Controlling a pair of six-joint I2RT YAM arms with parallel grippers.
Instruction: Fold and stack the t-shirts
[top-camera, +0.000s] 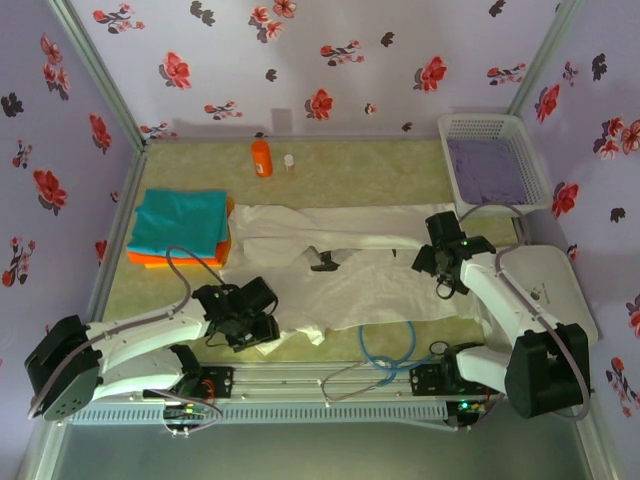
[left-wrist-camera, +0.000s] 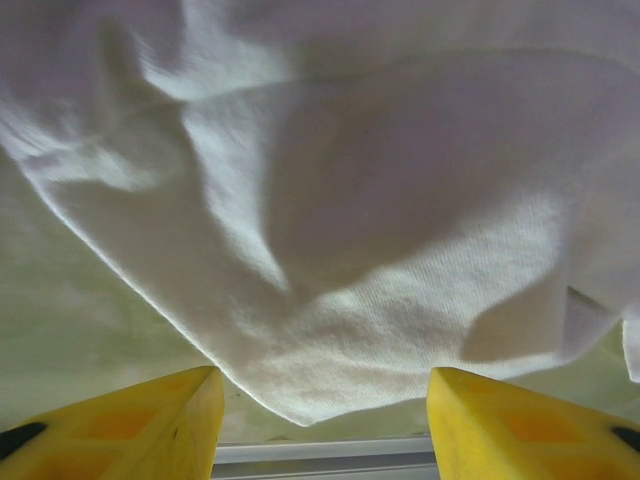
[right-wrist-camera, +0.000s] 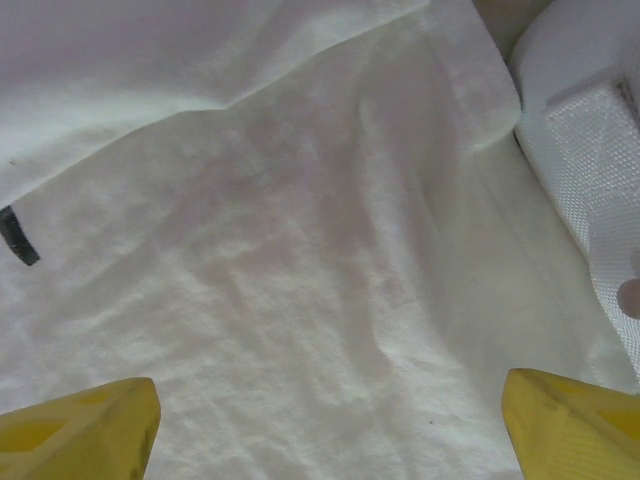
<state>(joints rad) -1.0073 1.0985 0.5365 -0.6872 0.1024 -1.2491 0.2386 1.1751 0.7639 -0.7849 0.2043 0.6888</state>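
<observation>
We found the white tee (top-camera: 340, 265) spread wide and wrinkled across the middle of the table (top-camera: 400, 165). The teal shirt (top-camera: 180, 220) lay folded on the orange shirt (top-camera: 170, 260) at the left edge, touching the tee's left sleeve.

The left gripper (left-wrist-camera: 320, 400) sat low at the tee's near left corner, fingers apart, with the corner of the hem just ahead between them. The right gripper (right-wrist-camera: 330, 405) hung over the tee's right half with its fingers also wide apart and nothing held.

We judged the step to be taking hold of the tee for its first fold. To do it well, the left fingers needed to slide forward so the hem corner went deep between them, pinching one layer rather than a bunched ridge. The right needed a matching edge, not the flat middle below it, so both sides would lift evenly.

Room was tight. The rail (left-wrist-camera: 330, 455) at the table's near edge lay right behind the left fingers, and a blue cable (top-camera: 385, 350) looped just beside the tee's near hem. The basket (top-camera: 530, 150) stood close on the right. The far strip by the orange bottle (top-camera: 262, 157) was open, so a fold away from us looked safest.
</observation>
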